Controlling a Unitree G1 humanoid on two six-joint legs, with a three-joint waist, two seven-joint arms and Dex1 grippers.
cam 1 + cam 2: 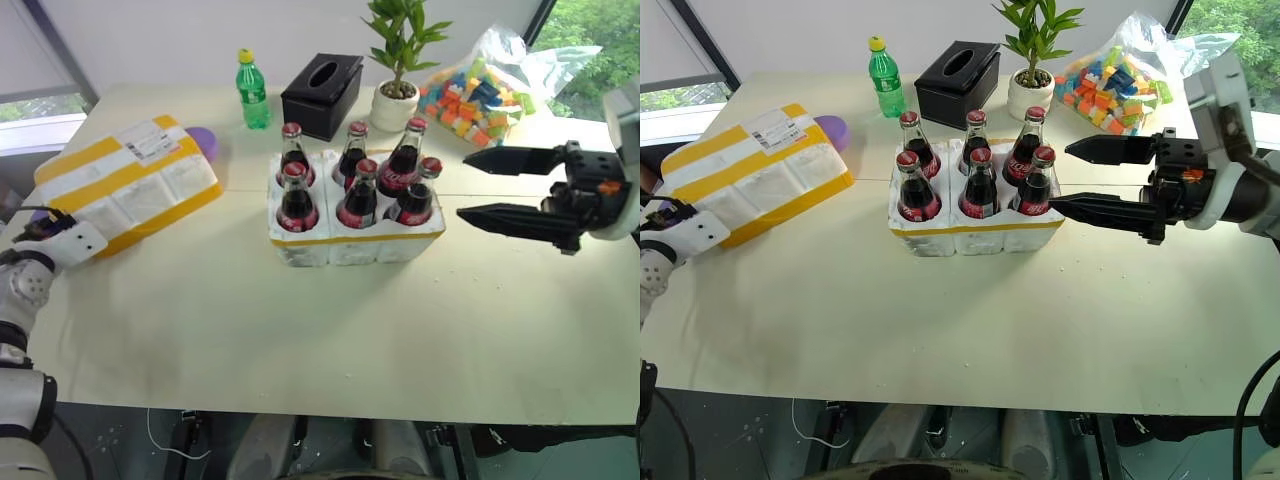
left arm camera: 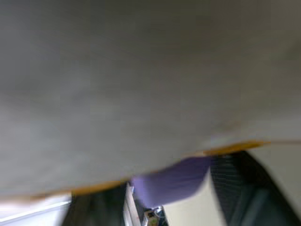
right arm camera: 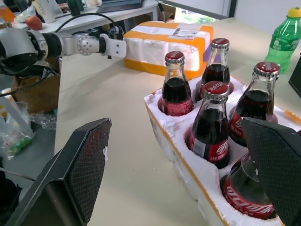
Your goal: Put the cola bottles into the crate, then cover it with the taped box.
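Several cola bottles (image 1: pixel 360 195) with red caps stand upright in the wells of the crate (image 1: pixel 330 245), a white foam tray with a yellow band, at the middle of the table. The taped box (image 1: pixel 130 185) lies tilted at the table's left, one far corner resting on a purple object (image 1: pixel 205 143). My left gripper (image 1: pixel 55 232) is at the box's near left end, against its foam side (image 2: pixel 141 84). My right gripper (image 1: pixel 466 186) hovers just right of the crate, pointing left at the nearest bottles, open and holding nothing.
Along the back edge stand a green plastic bottle (image 1: pixel 252 90), a black tissue box (image 1: pixel 322 92), a potted plant (image 1: pixel 397 95) and a bag of coloured blocks (image 1: pixel 480 85). Bare tabletop (image 1: pixel 300 330) stretches in front of the crate.
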